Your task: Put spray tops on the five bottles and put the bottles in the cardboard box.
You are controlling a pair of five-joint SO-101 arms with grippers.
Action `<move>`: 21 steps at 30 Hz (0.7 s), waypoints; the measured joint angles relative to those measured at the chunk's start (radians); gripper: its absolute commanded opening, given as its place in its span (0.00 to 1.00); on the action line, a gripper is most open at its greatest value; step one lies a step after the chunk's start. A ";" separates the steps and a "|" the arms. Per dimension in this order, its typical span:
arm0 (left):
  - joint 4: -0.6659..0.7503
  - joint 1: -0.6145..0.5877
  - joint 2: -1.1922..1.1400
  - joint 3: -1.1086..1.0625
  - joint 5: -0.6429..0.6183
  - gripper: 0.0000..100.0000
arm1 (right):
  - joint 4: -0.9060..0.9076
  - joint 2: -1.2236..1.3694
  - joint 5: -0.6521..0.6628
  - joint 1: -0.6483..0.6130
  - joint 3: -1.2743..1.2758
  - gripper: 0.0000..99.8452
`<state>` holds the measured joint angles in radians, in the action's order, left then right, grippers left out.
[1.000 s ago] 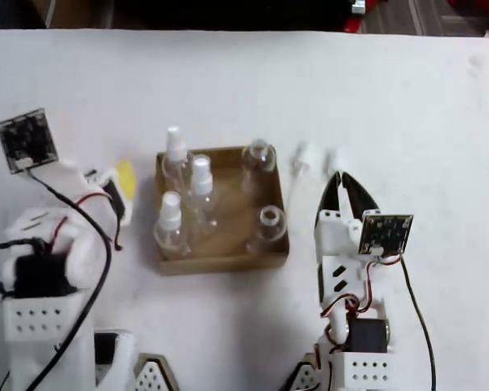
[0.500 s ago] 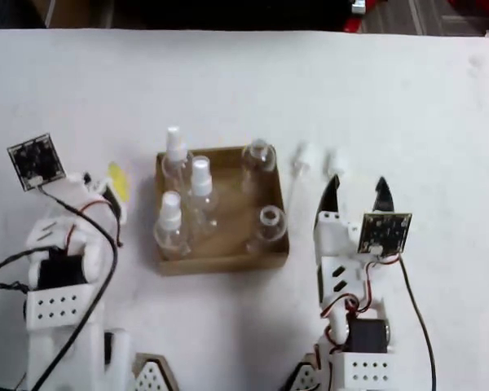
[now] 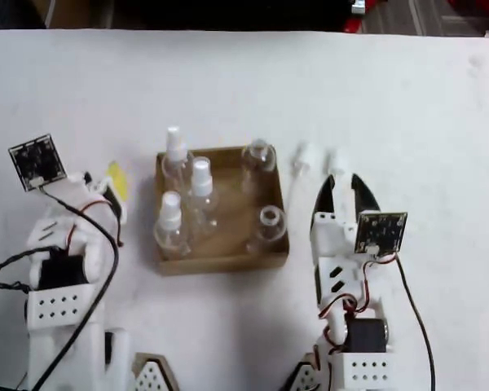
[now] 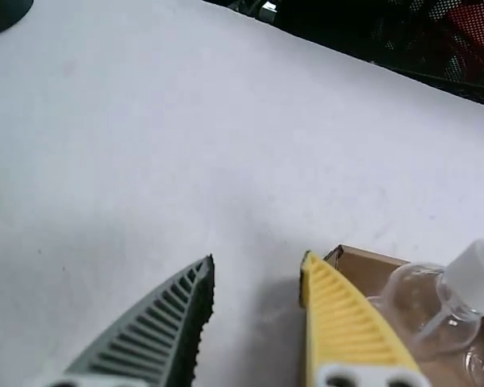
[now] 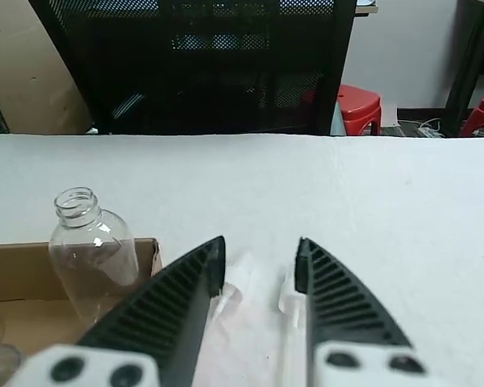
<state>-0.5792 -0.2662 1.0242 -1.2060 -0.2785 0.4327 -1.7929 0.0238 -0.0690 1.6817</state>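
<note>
The cardboard box [image 3: 220, 259] sits mid-table. In it stand three clear bottles with white spray tops [image 3: 200, 186] and two uncapped bottles [image 3: 259, 155] [image 3: 270, 220]. Two loose spray tops [image 3: 306, 155] [image 3: 337, 160] lie on the table right of the box. My right gripper [image 3: 343, 179] [image 5: 258, 254] is open just short of them, and both tops [image 5: 230, 294] [image 5: 290, 300] show low in the gap between its black fingers. An uncapped bottle [image 5: 93, 258] stands beside it. My left gripper [image 3: 110, 183] [image 4: 254, 274] is open left of the box, holding nothing, near a capped bottle [image 4: 436, 298].
White table all around, with open room beyond the box and at far right. The box's corner [image 4: 355, 258] lies close to my left gripper's yellow finger [image 4: 339, 322]. A black chair and red stools stand past the table's far edge.
The left arm shifted and lifted a second ago, then held still. The right gripper spread wide, then narrowed and edged toward the loose spray tops.
</note>
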 measured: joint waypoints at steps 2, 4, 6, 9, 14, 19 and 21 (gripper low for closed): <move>0.000 0.000 0.000 0.000 0.000 0.17 | 0.000 0.000 0.000 0.000 0.000 0.17; 0.000 0.000 0.000 0.000 0.000 0.17 | 0.002 0.000 0.000 0.000 0.000 0.17; 0.000 0.000 0.000 0.000 0.000 0.17 | 0.002 0.000 0.000 0.000 0.000 0.17; 0.000 0.000 0.000 0.003 -0.064 0.17 | 0.002 0.000 0.000 0.000 0.000 0.17; -0.028 0.032 0.000 0.060 -0.232 0.17 | 0.002 0.000 0.000 -0.035 0.000 0.17; -0.054 0.081 0.000 0.083 -0.026 0.17 | 0.002 0.000 0.000 -0.127 0.000 0.17; -0.054 0.081 0.000 0.083 0.048 0.17 | -0.015 0.000 0.000 -0.146 0.000 0.17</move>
<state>-0.6329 -0.1849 1.0242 -1.1231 -0.2309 0.4173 -1.7929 0.0238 -0.2148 1.6817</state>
